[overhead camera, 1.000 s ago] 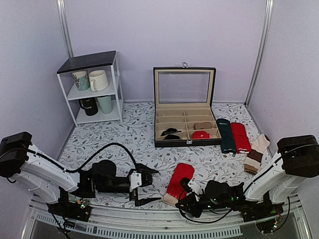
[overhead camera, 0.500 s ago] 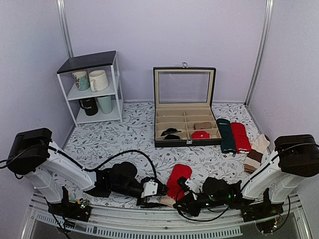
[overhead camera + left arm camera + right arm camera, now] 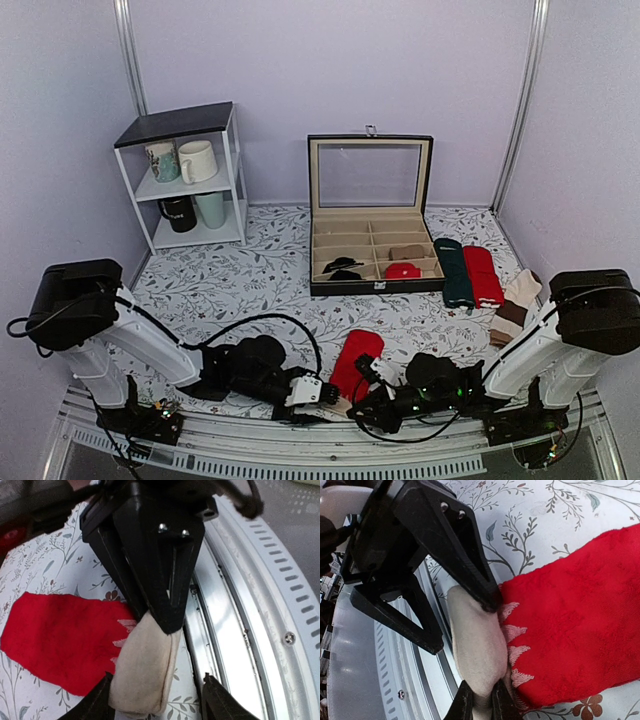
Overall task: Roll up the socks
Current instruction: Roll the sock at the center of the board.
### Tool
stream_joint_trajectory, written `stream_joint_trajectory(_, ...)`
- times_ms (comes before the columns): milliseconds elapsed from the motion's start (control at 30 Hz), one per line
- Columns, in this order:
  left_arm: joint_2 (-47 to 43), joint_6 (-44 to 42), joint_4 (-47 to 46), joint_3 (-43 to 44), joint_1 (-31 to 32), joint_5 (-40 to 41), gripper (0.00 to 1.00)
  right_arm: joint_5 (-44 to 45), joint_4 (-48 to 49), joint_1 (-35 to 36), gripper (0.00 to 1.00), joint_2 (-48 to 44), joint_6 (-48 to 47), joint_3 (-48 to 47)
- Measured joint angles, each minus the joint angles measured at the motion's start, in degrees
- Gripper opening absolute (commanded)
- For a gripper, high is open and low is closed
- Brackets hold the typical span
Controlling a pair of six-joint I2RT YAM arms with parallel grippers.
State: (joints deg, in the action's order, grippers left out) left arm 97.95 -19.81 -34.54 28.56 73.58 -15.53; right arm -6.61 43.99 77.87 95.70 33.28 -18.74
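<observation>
Socks (image 3: pixel 358 360) lie lower centre of the frame: soft, light, floppy knit. Right gripper (image 3: pixel 481 702) pinches the beige end (image 3: pixel 475 650) tight, while left gripper (image 3: pixel 157 702) gapes wide around it. Best hold looks like that thick end.

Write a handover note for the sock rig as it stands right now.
Left gripper: open, fingers on either side of the beige end, not closed on it.
Right gripper: shut, pinching that same beige end.
Socks: lying flat on the table by its near edge, with the red length pointing away from the arms.
Done: the end has been reached and one arm has gripped it. No roll is visible.
Left to do: probably close the left fingers, then roll from the beige end up the red length.
</observation>
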Motion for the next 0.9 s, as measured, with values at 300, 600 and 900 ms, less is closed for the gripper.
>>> stream_joint_trajectory(300,1.51,0.72,0.98,1.09,0.31,2.21,0.4,-1.38,1.03,-0.44,0.1,0.76,0.0,-0.04)
stream_joint_trajectory(600,1.55,1.42,1.09,1.42,0.31,2.08,0.3,-2.56,2.23,-0.74,0.1,1.64,0.22,-0.09)
stream_joint_trajectory(900,2.47,2.49,3.63,3.41,0.26,0.7,0.0,-3.78,3.02,-1.05,0.1,2.56,0.37,-0.46)
